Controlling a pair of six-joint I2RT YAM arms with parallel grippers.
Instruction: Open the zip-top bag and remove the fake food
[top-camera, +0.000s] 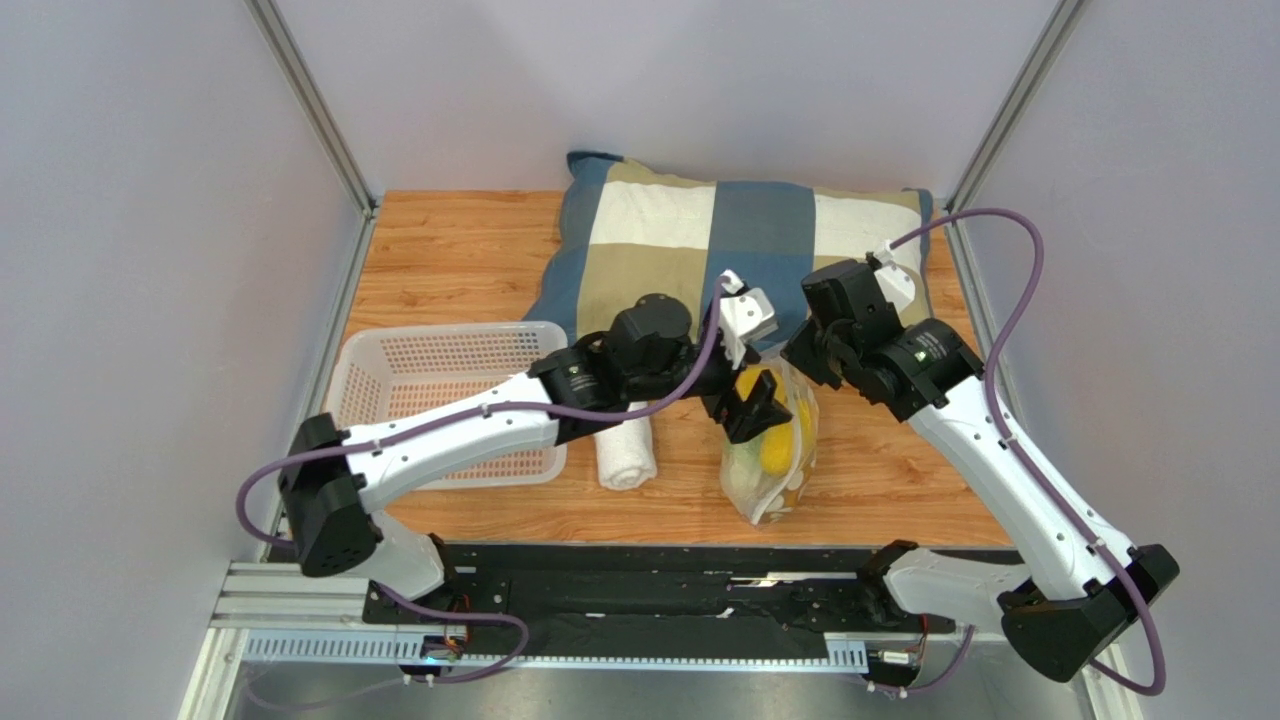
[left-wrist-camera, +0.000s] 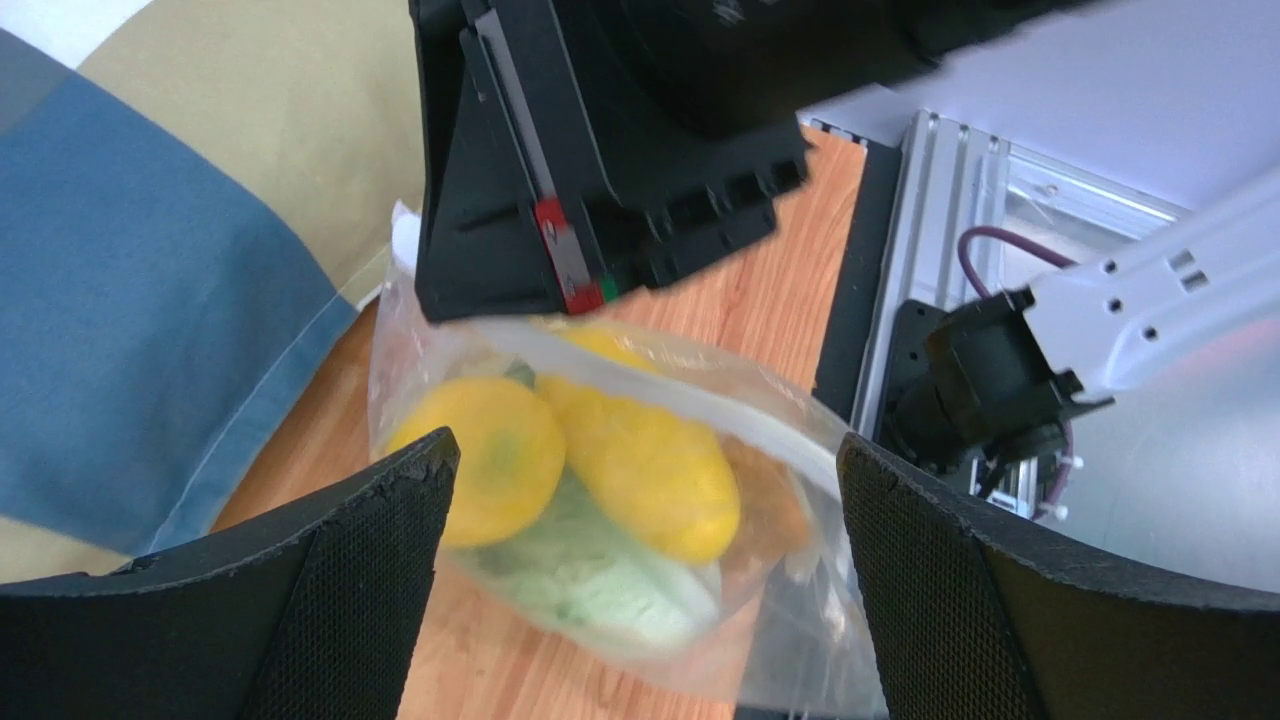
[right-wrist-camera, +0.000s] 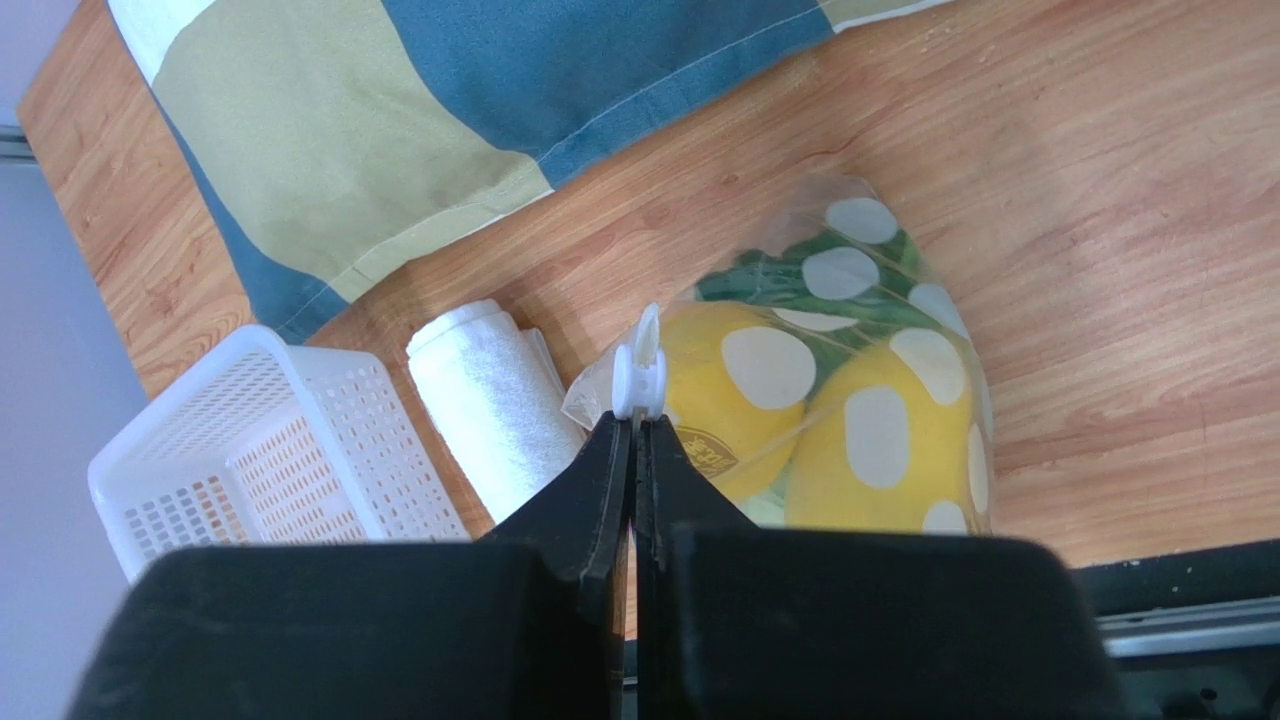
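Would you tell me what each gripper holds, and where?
The right gripper pinches the zip-top bag by its white zip tab; the left gripper holds nothing.

I'm seeing left arm (top-camera: 451, 435) and right arm (top-camera: 1007, 465) showing smooth white shells, black joints | purple cables (top-camera: 980, 215) looping off both | left gripper (left-wrist-camera: 646, 495) wearing black mesh-textured fingers | right gripper (right-wrist-camera: 633, 435) showing black wedge fingers, red-and-green mark (left-wrist-camera: 568, 258) sitting on its housing

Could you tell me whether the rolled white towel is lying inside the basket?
No, the towel lies on the table beside the basket, outside it.
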